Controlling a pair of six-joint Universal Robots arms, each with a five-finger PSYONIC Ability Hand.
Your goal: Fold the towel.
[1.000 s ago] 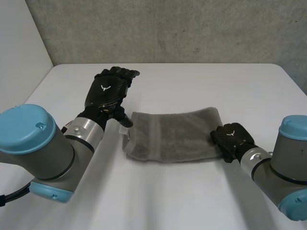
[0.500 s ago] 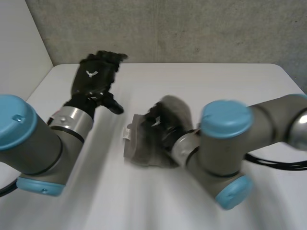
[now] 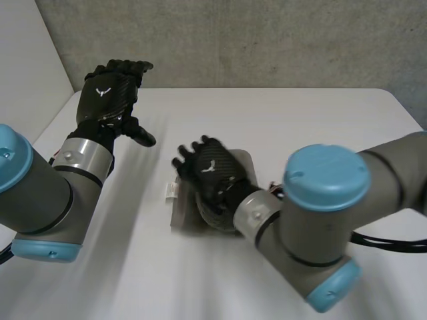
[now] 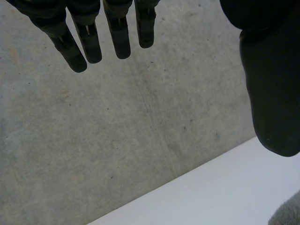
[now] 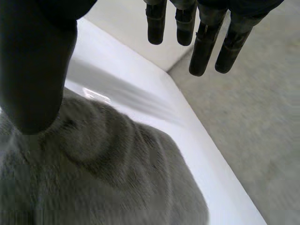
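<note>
While right hand [image 3: 213,175] holds fingers straight, towel [image 3: 183,215] lies bunched under palm.

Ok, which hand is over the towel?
The right hand, open, is above the towel; the left hand is off to the side, near the back wall, apart from it.

White table [image 3: 300,120], flat matte top, rounded far corners. One item lies on it: grey towel [image 3: 181,217], terry pile, bunched into a compact folded bundle about mid-table, a bit left of centre and nearer the near side than the far edge. Small white tag [image 3: 171,191] sticks out of the towel's left edge and lies flat on the tabletop. In the right wrist view the towel [image 5: 93,178] sits humped, with bare table [image 5: 140,93] beyond it.
</note>
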